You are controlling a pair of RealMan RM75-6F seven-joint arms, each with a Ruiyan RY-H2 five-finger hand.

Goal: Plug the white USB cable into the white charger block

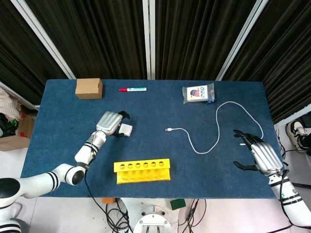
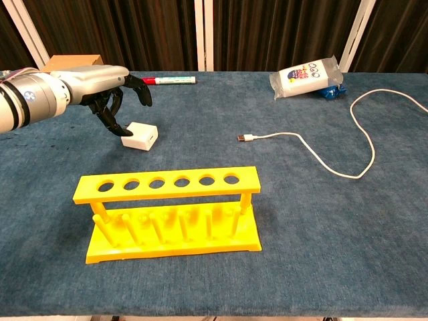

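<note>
The white charger block (image 1: 127, 129) (image 2: 140, 136) lies flat on the blue table, left of centre. My left hand (image 1: 109, 122) (image 2: 100, 87) hovers low over its left side, fingers (image 2: 112, 120) spread and curled down to the block's left edge, holding nothing. The white USB cable (image 1: 204, 149) (image 2: 334, 168) lies loose on the right half, its plug (image 1: 168, 130) (image 2: 245, 138) pointing left toward the block with a wide gap between them. Only the head view shows my right hand (image 1: 260, 155), which is open, palm down, by the table's right front corner, apart from the cable.
A yellow test-tube rack (image 1: 142, 170) (image 2: 170, 210) stands in front of the block. A cardboard box (image 1: 88, 88) (image 2: 70, 62) and a red marker (image 1: 132, 89) (image 2: 170, 80) lie at the back left. A plastic packet (image 1: 198, 93) (image 2: 307, 75) sits at the back right.
</note>
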